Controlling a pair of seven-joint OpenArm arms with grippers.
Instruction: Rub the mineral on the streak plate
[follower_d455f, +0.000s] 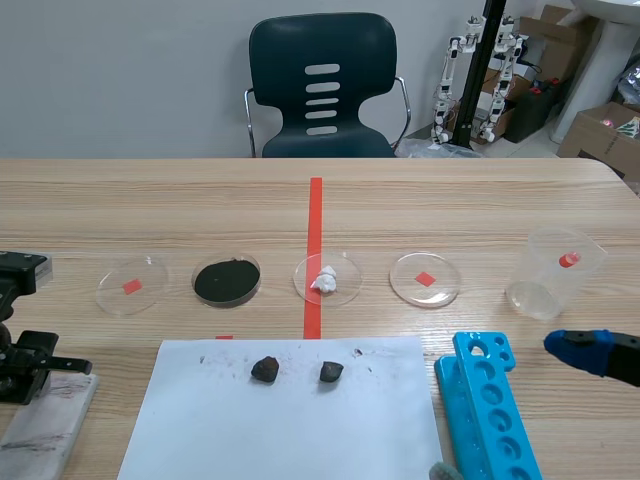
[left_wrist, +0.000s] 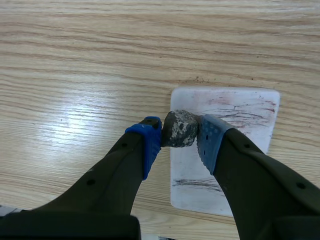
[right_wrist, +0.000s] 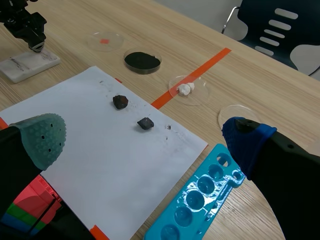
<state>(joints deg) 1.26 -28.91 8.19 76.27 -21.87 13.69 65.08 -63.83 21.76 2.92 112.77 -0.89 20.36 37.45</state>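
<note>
In the left wrist view, my left gripper (left_wrist: 180, 134) is squeezed tight on a bumpy grey rock (left_wrist: 179, 126). The rock sits between the two blue pads (left_wrist: 150, 142), right over one edge of the white plate (left_wrist: 235, 165). I cannot tell if the rock touches it. The plate has dark and reddish scratch lines on it and lies flat on the wooden table (left_wrist: 75, 75).

In the right wrist view, my right gripper (right_wrist: 144, 135) has its fingers spread wide with nothing in them. Ahead of it lies a sheet of white paper (right_wrist: 90, 150) with two small dark stones (right_wrist: 120, 101) on it. A blue tray (right_wrist: 200, 197) with round holes lies just beside the paper.

In the scene view, past the paper I see a row of round dishes. One dish holds black powder (follower_d455f: 227, 281) and one holds a white lump (follower_d455f: 327, 278). A clear cup (follower_d455f: 555, 272) stands near my right gripper.
</note>
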